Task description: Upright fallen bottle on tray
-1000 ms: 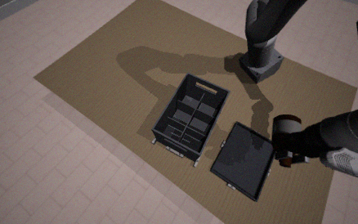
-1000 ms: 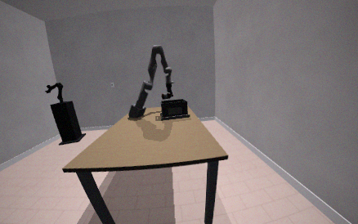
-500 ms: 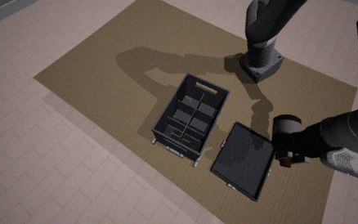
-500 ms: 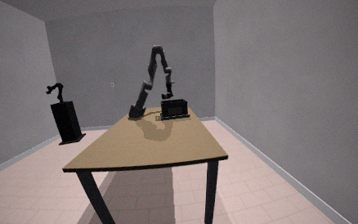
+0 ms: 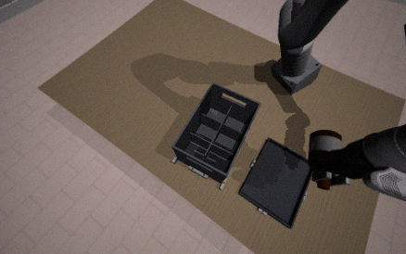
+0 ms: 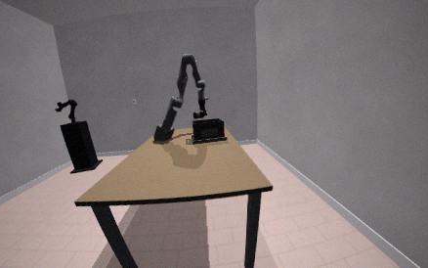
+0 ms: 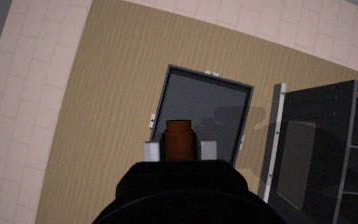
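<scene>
My gripper [image 7: 178, 141] is shut on the brown bottle [image 7: 179, 139], which lies sideways between the two light fingers in the wrist view. In the top view the gripper [image 5: 331, 180] hangs in the air just past the right edge of the flat dark tray [image 5: 276, 181], with the bottle [image 5: 323, 184] showing as a small brown end under the wrist. In the wrist view the tray [image 7: 202, 112] lies below, and the bottle is over the tray's near edge. The tray lies flat on the table. In the exterior view the gripper [image 6: 199, 114] is small and far away.
A dark crate [image 5: 216, 131] with inner dividers stands just left of the tray; in the wrist view the crate [image 7: 325, 150] is at the right. The arm's base [image 5: 297, 74] is bolted at the back of the table. The table edge runs beyond the tray.
</scene>
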You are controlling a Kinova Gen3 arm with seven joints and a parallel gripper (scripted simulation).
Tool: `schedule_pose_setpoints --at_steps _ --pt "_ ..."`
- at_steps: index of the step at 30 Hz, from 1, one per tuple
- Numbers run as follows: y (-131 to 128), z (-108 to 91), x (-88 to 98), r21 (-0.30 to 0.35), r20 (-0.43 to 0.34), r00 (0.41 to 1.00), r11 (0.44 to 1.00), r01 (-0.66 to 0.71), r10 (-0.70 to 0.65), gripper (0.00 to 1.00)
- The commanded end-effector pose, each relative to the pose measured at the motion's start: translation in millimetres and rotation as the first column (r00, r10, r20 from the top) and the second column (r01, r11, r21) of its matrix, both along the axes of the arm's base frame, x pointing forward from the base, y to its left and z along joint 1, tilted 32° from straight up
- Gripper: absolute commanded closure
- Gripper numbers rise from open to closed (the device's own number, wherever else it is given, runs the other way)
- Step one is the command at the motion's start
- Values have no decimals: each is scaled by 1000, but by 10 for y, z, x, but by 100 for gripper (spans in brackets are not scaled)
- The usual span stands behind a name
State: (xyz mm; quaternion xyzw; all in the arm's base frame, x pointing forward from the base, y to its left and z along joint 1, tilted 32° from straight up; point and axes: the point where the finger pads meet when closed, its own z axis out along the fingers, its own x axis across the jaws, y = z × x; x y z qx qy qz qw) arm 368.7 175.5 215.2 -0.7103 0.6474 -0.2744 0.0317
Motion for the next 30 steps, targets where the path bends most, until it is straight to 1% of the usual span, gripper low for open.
schedule_pose_setpoints --at_steps 1,9,18,30 --pt "5 2 0 1 0 1000 1000 -1 1 100" --pt "5 2 0 3 2 1000 1000 3 -3 100" --pt "3 2 0 30 20 998 998 57 -58 100" --pt "4 2 0 110 63 977 974 196 -204 100"
